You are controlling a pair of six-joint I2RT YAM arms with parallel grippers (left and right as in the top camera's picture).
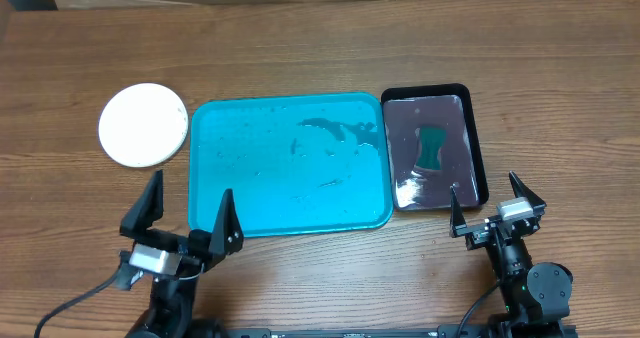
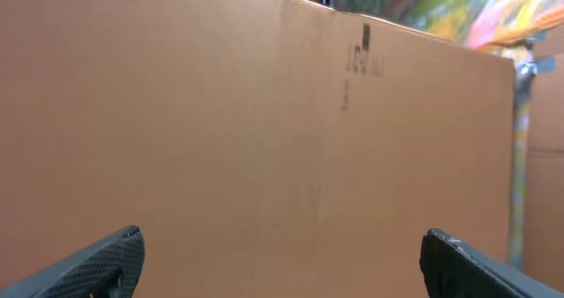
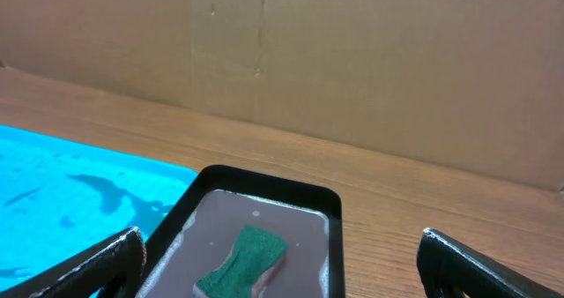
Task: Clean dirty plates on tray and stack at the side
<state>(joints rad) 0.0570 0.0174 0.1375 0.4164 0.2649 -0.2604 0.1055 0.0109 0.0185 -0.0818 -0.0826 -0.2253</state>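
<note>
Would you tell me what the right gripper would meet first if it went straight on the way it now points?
Probably the black tray holding the green sponge, just ahead of the open right gripper. If it clears them, height being unclear, the cardboard wall comes next.

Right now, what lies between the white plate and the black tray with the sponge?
In the overhead view, only the turquoise tray lies between the white plate and the black tray; it carries dark smears and no plate.
</note>
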